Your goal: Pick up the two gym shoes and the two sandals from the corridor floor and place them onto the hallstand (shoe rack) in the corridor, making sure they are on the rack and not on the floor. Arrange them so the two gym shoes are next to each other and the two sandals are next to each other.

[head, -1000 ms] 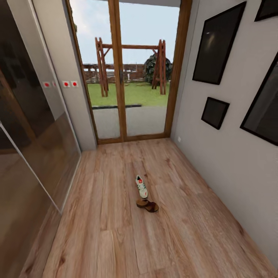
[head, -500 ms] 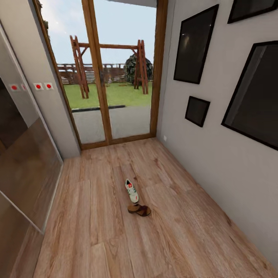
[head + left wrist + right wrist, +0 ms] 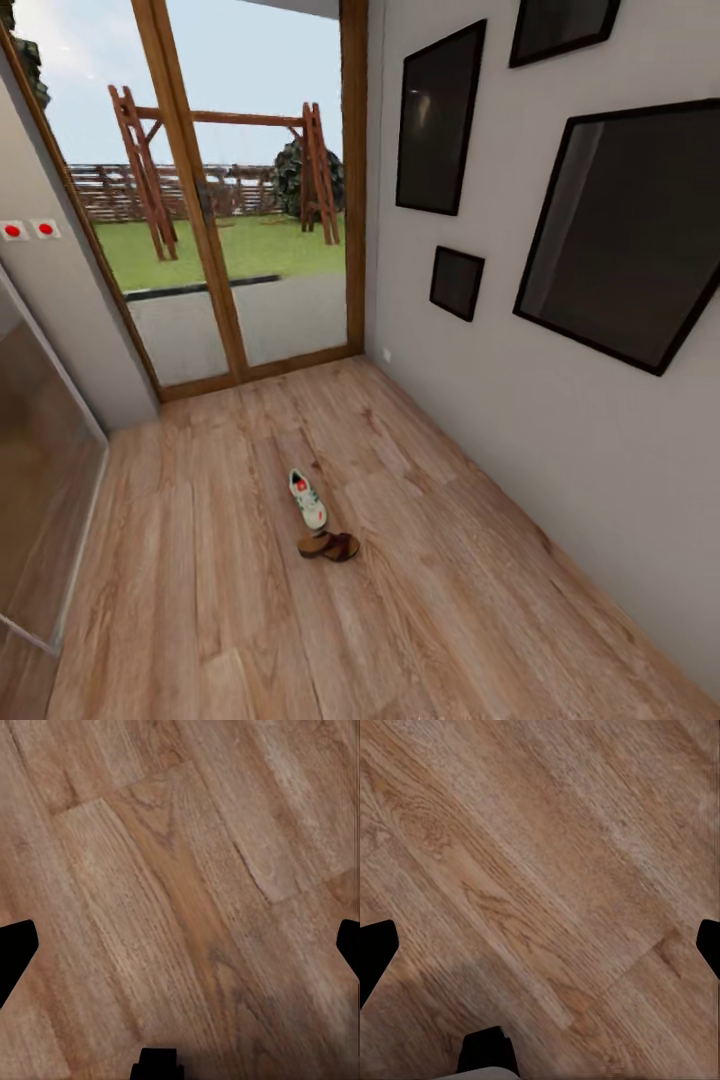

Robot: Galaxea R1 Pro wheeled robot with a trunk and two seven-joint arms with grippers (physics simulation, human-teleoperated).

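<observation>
One white gym shoe with a red tongue patch lies on the corridor floor, toe pointing toward me. Just in front of it, touching or nearly so, lies a dark reddish-brown sandal, set crosswise. Both are some way ahead of me, mid-corridor. The hallstand is out of view. In the left wrist view, my left gripper is open over bare planks, fingertips far apart. In the right wrist view, my right gripper is likewise open above bare floor, nothing between its fingers.
A wood-framed glass door closes the far end, with a garden beyond. The grey right wall carries several black picture frames. A glossy sliding panel lines the left side. Bare planks surround the shoes.
The whole picture has shifted left, so the camera has turned to the right. The gym shoe and sandal lie as before on the floor.
</observation>
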